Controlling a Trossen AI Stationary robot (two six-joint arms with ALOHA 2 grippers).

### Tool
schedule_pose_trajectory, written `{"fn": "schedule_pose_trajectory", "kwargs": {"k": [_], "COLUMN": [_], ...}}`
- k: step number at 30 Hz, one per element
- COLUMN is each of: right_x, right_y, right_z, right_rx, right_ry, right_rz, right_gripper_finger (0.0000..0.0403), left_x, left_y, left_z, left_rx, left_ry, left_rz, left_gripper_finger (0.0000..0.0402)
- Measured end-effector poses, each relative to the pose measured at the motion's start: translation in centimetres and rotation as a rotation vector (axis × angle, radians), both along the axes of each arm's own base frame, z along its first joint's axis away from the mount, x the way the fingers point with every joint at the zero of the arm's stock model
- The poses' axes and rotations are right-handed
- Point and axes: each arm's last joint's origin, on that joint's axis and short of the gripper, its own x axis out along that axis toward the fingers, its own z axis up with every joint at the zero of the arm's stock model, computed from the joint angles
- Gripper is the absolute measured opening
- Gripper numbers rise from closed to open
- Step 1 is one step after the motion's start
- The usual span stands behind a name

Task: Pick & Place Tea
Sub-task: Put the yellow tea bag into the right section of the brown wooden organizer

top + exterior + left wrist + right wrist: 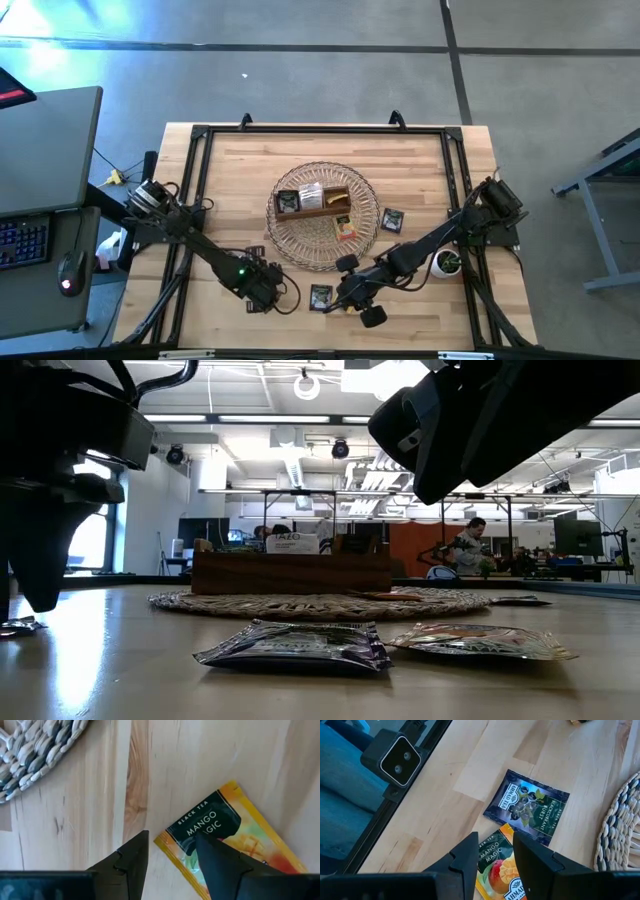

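Two grippers low over flat foil tea sachets on a pale wooden table, beside a woven wicker basket.

The left gripper (170,855), its dark wedge fingers spread, stands over a glossy orange-edged sachet (225,840) reading "Mango Magic", whose near corner is cut off by the frame. The right gripper (495,852), also spread, hovers just above another mango sachet (502,870), partly hidden behind its fingers; just beyond it lies a crinkled dark blackcurrant sachet (527,805), flat on the table (570,765). The basket (300,245) holds a brown wooden tray (320,211) with more sachets, their labels too small to read. One further sachet (392,220) lies beside the basket.
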Motion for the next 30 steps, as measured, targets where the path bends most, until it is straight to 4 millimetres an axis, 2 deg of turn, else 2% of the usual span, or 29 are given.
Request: {"fn": "schedule_pose_trajectory", "kwargs": {"k": [8,12,19,22,28,30], "right_x": [0.0,0.0,0.1,0.1,0.1,0.0], "right_y": [0.0,0.0,0.1,0.1,0.1,0.1], "right_z": [0.0,0.1,0.1,0.1,0.1,0.1], "right_rx": [0.001,0.002,0.005,0.006,0.008,0.009], "right_ry": [-0.004,-0.007,-0.012,-0.013,-0.011,-0.006], "right_rz": [0.002,0.002,0.002,0.003,0.005,0.002], "right_gripper_finger": [0.0119,0.0119,0.0119,0.0119,0.0119,0.0119], "left_x": [0.6,0.8,1.2,1.3,1.6,1.6], "left_y": [-0.4,-0.1,0.9,1.3,2.0,2.1], "left_z": [-0.5,-1.8,-2.0,-1.9,-2.0,-1.9], "left_rx": [-0.068,-0.146,-0.162,-0.19,-0.2,-0.206], "left_ry": [-0.036,0.004,0.027,0.049,0.07,0.074], "left_rz": [-0.043,-0.045,-0.004,0.009,0.05,0.081], "left_gripper_finger": [0.0163,0.0163,0.0155,0.0123,0.0016,0.001]}}
